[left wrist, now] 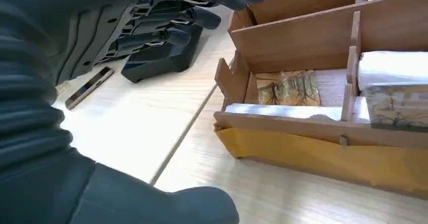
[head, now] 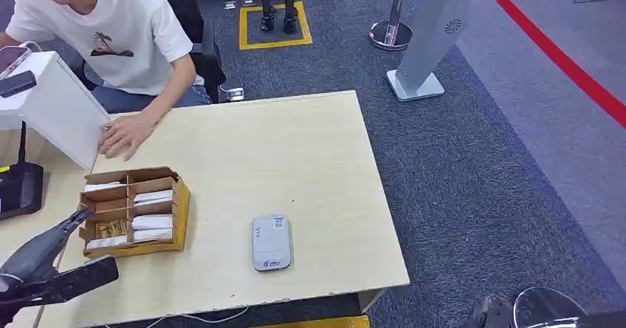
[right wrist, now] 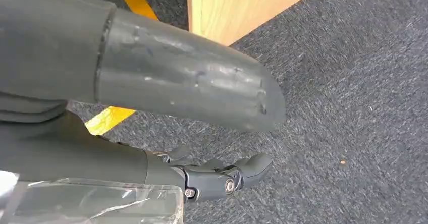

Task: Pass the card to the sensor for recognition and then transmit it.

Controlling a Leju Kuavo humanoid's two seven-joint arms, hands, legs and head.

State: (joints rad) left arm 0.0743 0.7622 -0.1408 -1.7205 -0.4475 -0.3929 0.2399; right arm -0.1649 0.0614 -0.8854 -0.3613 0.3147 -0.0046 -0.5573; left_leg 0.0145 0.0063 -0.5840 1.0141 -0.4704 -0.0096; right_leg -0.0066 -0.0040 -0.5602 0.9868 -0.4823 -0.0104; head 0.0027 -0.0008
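Divided cardboard box [head: 134,213] holds white cards [head: 153,222] – left hand [head: 52,261] open beside it.

Sensor [head: 271,243] markings too small

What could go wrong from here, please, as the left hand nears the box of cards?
1. The left hand sits at the edge of the light brown cardboard divider box; its fingers could nudge the box instead of reaching a card.
2. The white cards stand packed in narrow compartments, so two might lift together.
3. A person's hand rests on the wooden table just beyond the box, where contact seems possible.
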